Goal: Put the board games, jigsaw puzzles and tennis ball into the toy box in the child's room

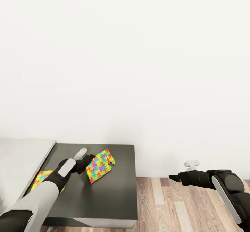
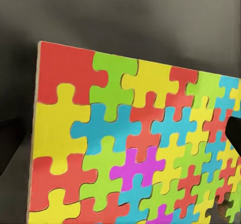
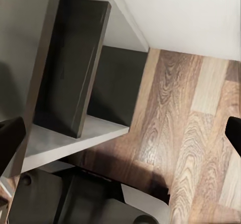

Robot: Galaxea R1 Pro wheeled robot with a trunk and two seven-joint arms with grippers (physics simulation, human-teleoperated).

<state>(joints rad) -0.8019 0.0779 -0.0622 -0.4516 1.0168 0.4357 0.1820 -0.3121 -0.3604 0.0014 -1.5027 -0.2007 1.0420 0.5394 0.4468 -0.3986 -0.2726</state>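
Observation:
On the dark grey-topped section of the table (image 1: 111,197), my left gripper (image 1: 89,160) is spread wide at the edge of a multicoloured jigsaw puzzle (image 1: 101,165), which is tilted up off the top. Up close, the same jigsaw puzzle (image 2: 125,148) stands against the dark surface. A second jigsaw puzzle (image 1: 41,177) lies flat near the table's left part, half hidden under my left forearm. My right gripper (image 1: 174,178) hangs open over the wood floor to the right of the table, holding nothing; in its wrist view the right gripper (image 3: 120,133) has fingertips spread to both picture edges.
A plain white wall (image 1: 125,69) rises right behind the table. The light grey top (image 1: 21,155) adjoins the dark section at the left. Wood-plank floor (image 1: 180,207) lies to the right. The table's side (image 3: 75,68) and my base (image 3: 85,204) show below my right arm.

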